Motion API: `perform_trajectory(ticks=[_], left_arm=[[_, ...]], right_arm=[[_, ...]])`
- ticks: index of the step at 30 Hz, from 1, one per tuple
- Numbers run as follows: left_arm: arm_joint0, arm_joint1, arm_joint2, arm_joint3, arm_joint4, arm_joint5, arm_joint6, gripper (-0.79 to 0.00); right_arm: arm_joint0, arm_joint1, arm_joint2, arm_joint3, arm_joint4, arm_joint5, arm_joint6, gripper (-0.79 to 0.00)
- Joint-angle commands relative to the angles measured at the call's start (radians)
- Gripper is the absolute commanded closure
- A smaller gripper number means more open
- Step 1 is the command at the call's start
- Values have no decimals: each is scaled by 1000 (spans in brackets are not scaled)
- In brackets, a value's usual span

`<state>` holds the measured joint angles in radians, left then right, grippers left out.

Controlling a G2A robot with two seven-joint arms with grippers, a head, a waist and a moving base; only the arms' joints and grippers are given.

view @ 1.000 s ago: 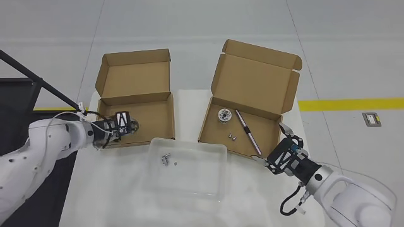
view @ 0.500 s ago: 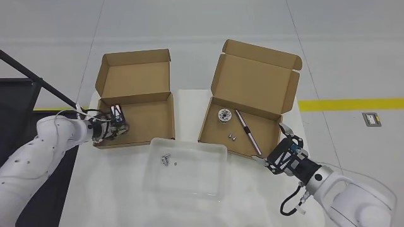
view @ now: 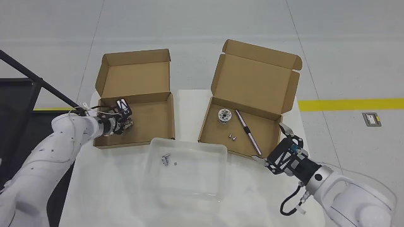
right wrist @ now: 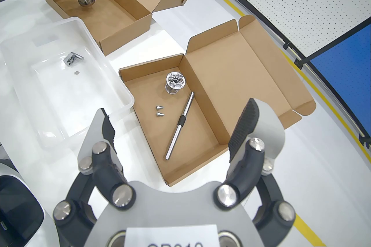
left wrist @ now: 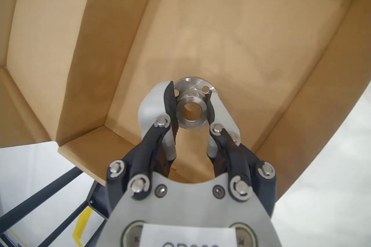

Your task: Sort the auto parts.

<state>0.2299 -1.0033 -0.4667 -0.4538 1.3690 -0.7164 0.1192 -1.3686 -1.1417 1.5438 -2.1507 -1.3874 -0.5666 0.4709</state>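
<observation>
Flange bushing [left wrist: 192, 86] clamped tight in my left pincer [left wrist: 189, 112], above the left box [left wrist: 232, 28], close to a corner, bare cardboard floor stretching beyond. My right pincer [right wrist: 179, 109] hangs spread wide, nothing in it, off the near corner of the right box [right wrist: 255, 65], over white worktop [right wrist: 162, 28]. Rod [right wrist: 181, 126], spool [right wrist: 173, 82] and two screws [right wrist: 159, 110] lie inside that box. A bracket [right wrist: 73, 58] sits in the clear tray [right wrist: 95, 42] between the boxes.

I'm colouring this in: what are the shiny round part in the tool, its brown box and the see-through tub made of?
Round part: probably machined metal, bright silvery shine. Brown box: matt cardboard, with folded flaps. Tub: likely clear plastic; the white table shows through.
</observation>
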Motion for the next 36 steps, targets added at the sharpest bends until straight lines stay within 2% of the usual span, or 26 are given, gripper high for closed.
perform_trajectory(ticks=[1, 3, 7, 10, 16, 19, 24, 30, 31, 34, 36], left_arm=[[-3, -12, 1, 22, 6, -4, 10, -203], [-6, -24, 2, 43, 14, -7, 20, -302], [-16, -40, 0, 72, 33, -7, 46, -342], [-27, -45, -6, 89, 48, -11, 78, -406], [-63, -34, -16, 79, 105, -55, 191, -394], [-81, -17, -21, 43, 149, -112, 294, -431], [-95, 27, -15, -76, 287, -180, 479, -437], [-97, 105, 6, -294, 537, -232, 753, -474], [-91, 117, 14, -338, 567, -218, 767, -477], [-81, 150, 49, -468, 630, -210, 775, -551], [-81, 171, 82, -555, 667, -208, 777, -551]], right_arm=[[0, 0, 0, 0, 0, 0, 0, -785], [0, 0, 0, 0, 0, 0, 0, -785], [0, 0, 0, 0, 0, 0, 0, -785], [0, 0, 0, 0, 0, 0, 0, -785], [0, 0, 0, 0, 0, 0, 0, -785], [0, 0, 0, 0, 0, 0, 0, -785], [0, 0, 0, 0, 0, 0, 0, -785], [0, 0, 0, 0, 0, 0, 0, -785], [0, 0, 0, 0, 0, 0, 0, -785], [0, 0, 0, 0, 0, 0, 0, -785], [0, 0, 0, 0, 0, 0, 0, -785]])
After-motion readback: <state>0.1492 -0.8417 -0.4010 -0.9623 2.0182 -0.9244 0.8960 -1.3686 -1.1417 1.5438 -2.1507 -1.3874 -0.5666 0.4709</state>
